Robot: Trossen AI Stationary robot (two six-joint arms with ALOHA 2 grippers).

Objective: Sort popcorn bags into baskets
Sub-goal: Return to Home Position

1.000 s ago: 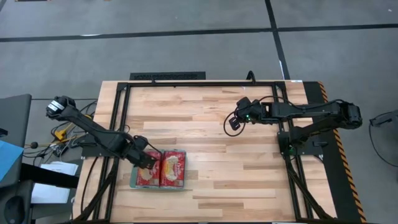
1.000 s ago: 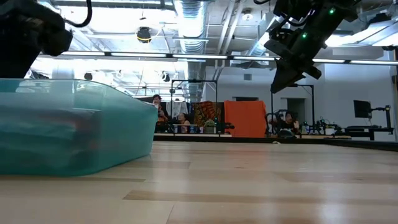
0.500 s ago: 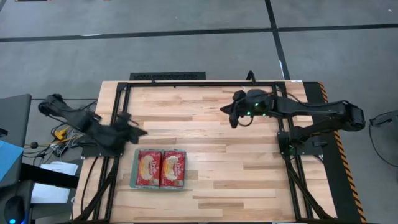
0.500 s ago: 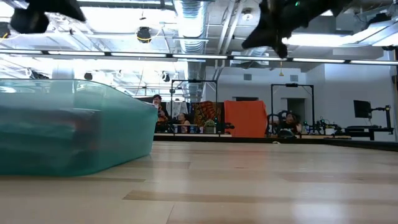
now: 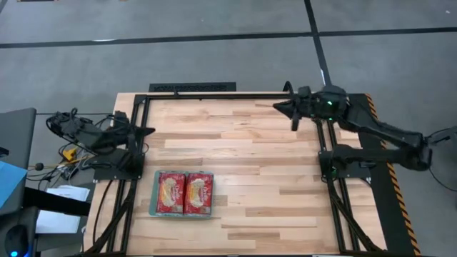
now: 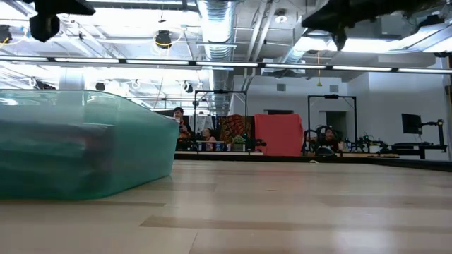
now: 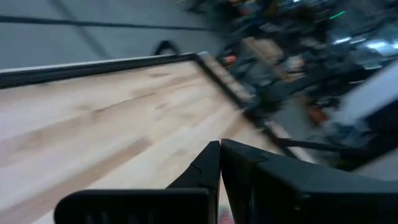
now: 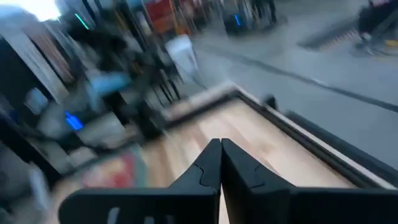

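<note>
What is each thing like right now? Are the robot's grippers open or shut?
Shallow teal plastic tray: resting on the wooden table, holding packets.
Red popcorn packets: lying flat in the tray, two showing side by side.
Left gripper: shut, empty, up off the table.
Right gripper: shut, empty, up off the table.

From overhead, one camera faced my pale wooden table (image 5: pixel 250 143). Another looked level across it, close beside the teal-green tray (image 6: pixel 85 141).

Robotics lab/workshop: exposed ceiling ducts (image 6: pixel 212 17), strip lights (image 6: pixel 162 63), more rigs (image 6: pixel 330 121) behind wooden table (image 6: pixel 282 212).
</note>
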